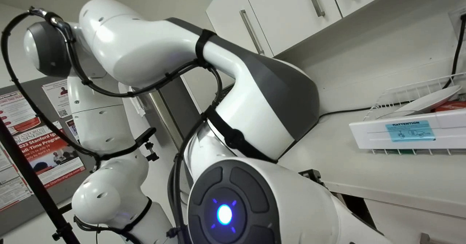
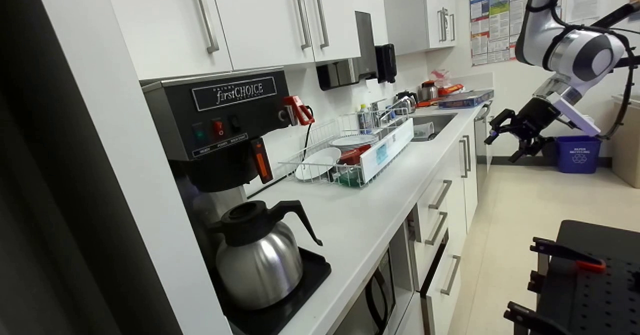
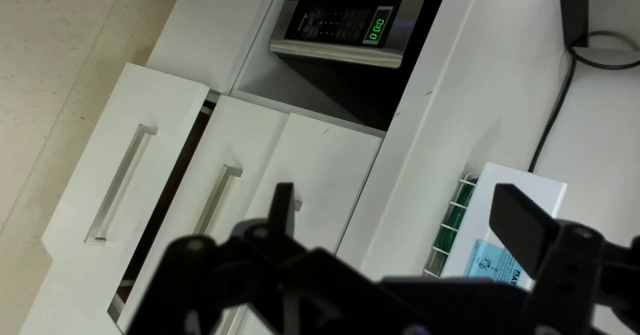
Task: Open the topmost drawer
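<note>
The topmost drawer (image 3: 332,160) is a white front just under the counter edge. It looks shut or nearly flush. Its handle (image 3: 298,205) is mostly hidden behind my left finger in the wrist view. The topmost drawer (image 2: 429,193) and its bar handle (image 2: 441,195) also show in an exterior view. My black gripper (image 3: 398,195) is open with nothing between its fingers. In an exterior view the gripper (image 2: 504,149) hangs in the air in front of the counter, apart from the drawers. My arm (image 1: 225,73) largely hides that area in an exterior view.
The middle drawer (image 3: 250,140) and the lower drawer (image 3: 130,175) lie below; a dark gap shows behind the lower front. A microwave (image 3: 345,20) sits in a niche beside them. A dish rack (image 2: 385,150) and coffee pot (image 2: 260,260) stand on the counter (image 2: 350,215).
</note>
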You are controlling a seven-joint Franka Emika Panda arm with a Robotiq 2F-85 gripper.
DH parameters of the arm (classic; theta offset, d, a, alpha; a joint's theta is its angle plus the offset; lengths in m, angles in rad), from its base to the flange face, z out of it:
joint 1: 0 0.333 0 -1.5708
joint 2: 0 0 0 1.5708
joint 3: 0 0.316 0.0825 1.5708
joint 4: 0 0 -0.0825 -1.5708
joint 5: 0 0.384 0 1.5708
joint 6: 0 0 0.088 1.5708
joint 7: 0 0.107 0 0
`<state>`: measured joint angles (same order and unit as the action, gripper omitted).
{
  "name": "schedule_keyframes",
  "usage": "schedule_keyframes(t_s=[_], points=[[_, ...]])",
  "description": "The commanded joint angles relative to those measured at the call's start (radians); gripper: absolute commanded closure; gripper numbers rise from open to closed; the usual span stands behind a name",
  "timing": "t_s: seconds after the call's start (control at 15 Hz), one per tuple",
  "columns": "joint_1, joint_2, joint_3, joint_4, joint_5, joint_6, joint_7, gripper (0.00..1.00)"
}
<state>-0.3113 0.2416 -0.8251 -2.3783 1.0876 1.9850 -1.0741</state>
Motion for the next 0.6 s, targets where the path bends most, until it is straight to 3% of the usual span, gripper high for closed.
schedule_keyframes(t_s=[0.0, 0.27, 0.53], points=[[-0.153, 0.097, 0.110, 0.036, 0.162, -0.081, -0.101, 0.00], [-0.312, 0.272, 0.209, 0.096, 0.384, -0.216, -0.196, 0.00], [-0.467, 0.479, 0.331, 0.229, 0.537, -0.339, -0.233, 0.00]])
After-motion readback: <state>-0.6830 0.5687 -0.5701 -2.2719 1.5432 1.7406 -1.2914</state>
